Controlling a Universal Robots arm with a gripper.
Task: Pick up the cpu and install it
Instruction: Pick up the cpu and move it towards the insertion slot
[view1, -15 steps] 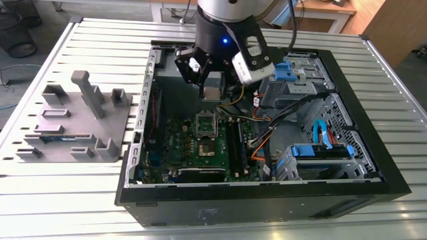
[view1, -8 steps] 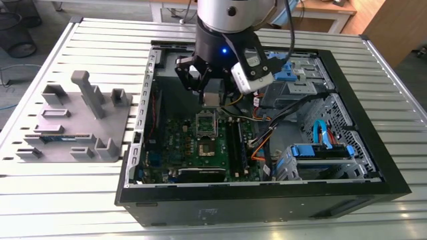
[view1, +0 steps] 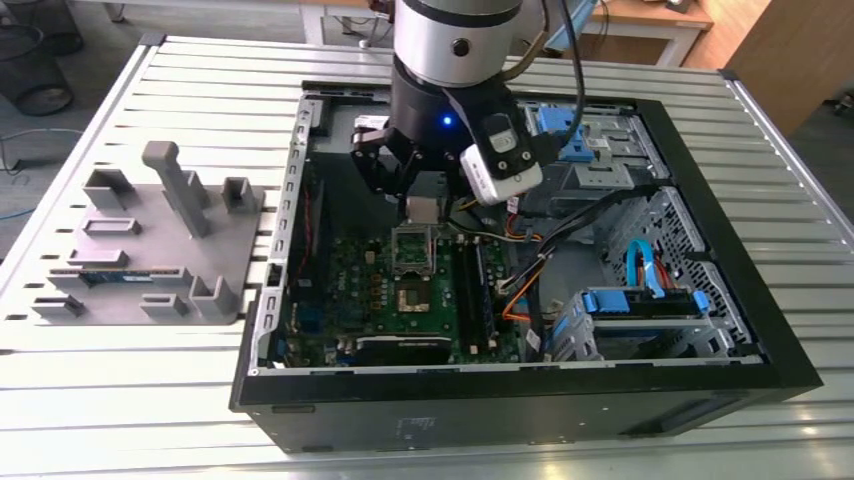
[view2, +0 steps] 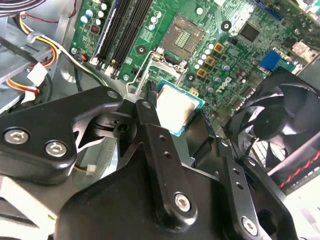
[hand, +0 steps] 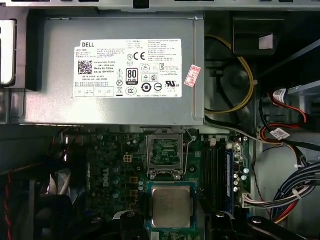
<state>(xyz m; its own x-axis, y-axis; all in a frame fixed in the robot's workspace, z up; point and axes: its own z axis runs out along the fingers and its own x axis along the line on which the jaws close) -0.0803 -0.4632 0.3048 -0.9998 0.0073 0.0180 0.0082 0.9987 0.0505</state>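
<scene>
— Silver-grey metal, flat and square: the cpu (view2: 175, 106) is clamped between the two black fingers (view2: 150, 120) of the claw (view2: 176, 107). It is pinched by opposite edges and held clear above the motherboard (view2: 235, 55).

— Where over the board?

— Just beside the socket (hand: 165, 152) in the first wrist view. The exterior view puts it under the arm, inside the open computer case (view1: 534, 400), over the green board.

— Orientation?

— Metal lid up, toward the wrist cameras, with a thin green rim showing round it. It looks roughly level with the board. It is square, so there is no long axis to record. In the first wrist view its edges run parallel with the socket's.

— What does each view add?

— Exterior view: a slatted aluminium table (view1: 80, 400) carrying the case, and a matt grey fixture plate (view1: 134, 245) with upright blocks, on the exterior view's left of the case. First wrist view: a grey sheet-metal power supply box (hand: 115, 107) with a white label, beyond the socket from the cpu, and bundled coloured cables (hand: 295, 195). Second wrist view: a black plastic fan (view2: 275, 125) with curved blades near the claw, and long dark memory slots (view2: 125, 25) beside the socket.

— Socket condition?

— Square recess, contacts exposed, thin wire lever alongside.
</scene>
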